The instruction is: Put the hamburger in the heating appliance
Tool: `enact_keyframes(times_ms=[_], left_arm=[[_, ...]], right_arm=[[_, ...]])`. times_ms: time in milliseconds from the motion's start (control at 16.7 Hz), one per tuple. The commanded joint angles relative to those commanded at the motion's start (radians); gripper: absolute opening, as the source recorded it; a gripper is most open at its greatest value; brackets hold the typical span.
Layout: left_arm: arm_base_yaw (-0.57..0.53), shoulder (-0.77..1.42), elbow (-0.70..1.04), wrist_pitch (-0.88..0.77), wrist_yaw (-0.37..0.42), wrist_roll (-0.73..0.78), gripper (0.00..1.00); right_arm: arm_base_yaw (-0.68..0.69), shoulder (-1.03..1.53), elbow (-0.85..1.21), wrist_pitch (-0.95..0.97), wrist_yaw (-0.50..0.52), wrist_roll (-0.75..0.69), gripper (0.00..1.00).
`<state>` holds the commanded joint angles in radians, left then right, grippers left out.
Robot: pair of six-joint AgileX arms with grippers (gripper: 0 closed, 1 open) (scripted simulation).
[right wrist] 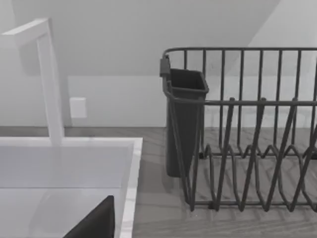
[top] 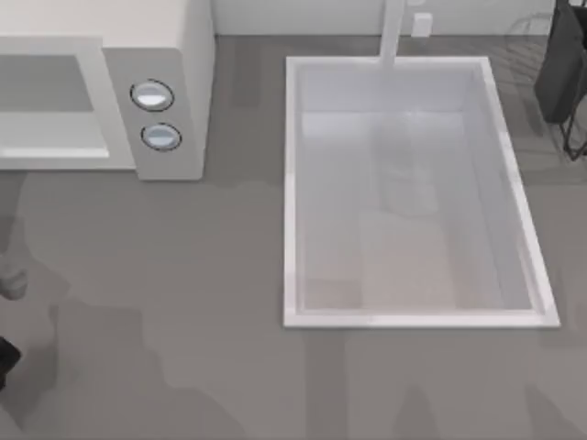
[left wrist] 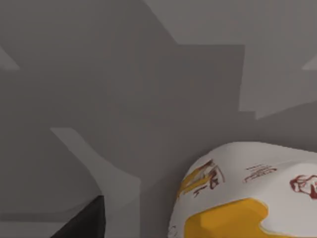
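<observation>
Top view: the white boxy microwave [top: 110, 87] sits far left with its cavity open toward the counter, presumably ready for loading; the glossy sink basin [top: 292, 197] is to its right.

Left wrist view: the hamburger [left wrist: 247, 193], a wrapped lump with printed paper and a yellow patch, lies on matte grey counter close under the camera. Can't tell how the left jaws stand.

Right wrist view: a dark wire dish rack [right wrist: 247, 134] beside the sink; the right arm looks parked, jaws can't tell either.

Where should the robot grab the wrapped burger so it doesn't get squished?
Probably across the hamburger's rounded middle, coming down from above. It is a soft, domed lump lying on the grey counter, with open space beside it where the left wrist view shows it, so a gentle sideways squeeze looks safest.
</observation>
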<state>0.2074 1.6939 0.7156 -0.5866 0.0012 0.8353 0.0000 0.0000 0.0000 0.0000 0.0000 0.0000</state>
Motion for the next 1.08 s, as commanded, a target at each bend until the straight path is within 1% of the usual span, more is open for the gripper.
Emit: enact_keyframes(times_ms=[240,1020,1080], left_arm=[[0.000,0.003,-0.003,0.005,0.000,0.000,1.00],[0.000,0.003,-0.003,0.005,0.000,0.000,0.02],[0.000,0.003,-0.003,0.005,0.000,0.000,0.00]], right_arm=[[0.000,0.000,0.000,0.000,0.000,0.000,1.00],[0.000,0.000,0.000,0.000,0.000,0.000,1.00],[0.000,0.000,0.000,0.000,0.000,0.000,1.00]])
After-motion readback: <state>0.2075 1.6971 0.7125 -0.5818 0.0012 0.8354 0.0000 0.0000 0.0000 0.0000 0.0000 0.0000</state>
